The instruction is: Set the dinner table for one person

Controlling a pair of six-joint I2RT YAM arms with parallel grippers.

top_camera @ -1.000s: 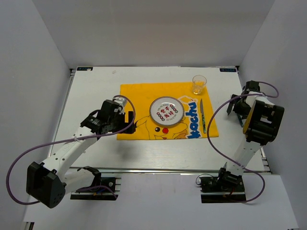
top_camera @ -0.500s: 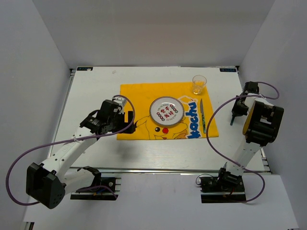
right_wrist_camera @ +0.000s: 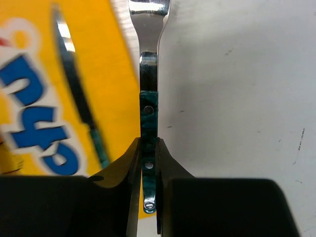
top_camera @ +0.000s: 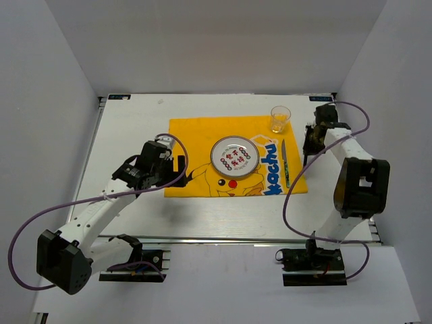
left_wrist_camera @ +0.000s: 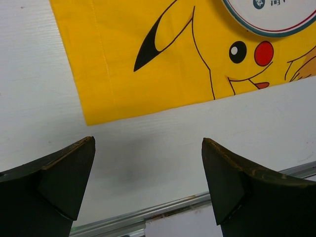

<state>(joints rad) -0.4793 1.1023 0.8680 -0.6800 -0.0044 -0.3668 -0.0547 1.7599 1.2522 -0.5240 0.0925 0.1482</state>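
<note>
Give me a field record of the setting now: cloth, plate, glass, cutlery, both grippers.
table: white plank-grain tabletop
cloth: yellow Pikachu-print cloth, flat, mid-table
plate: round white patterned plate, on the cloth
glass: clear drinking glass, upright at cloth's far right corner
knife: green-handled metal knife, on cloth right of plate
left gripper: open, empty, by cloth's near left corner
right gripper: shut on green-handled metal utensil, by cloth's right edge
</note>
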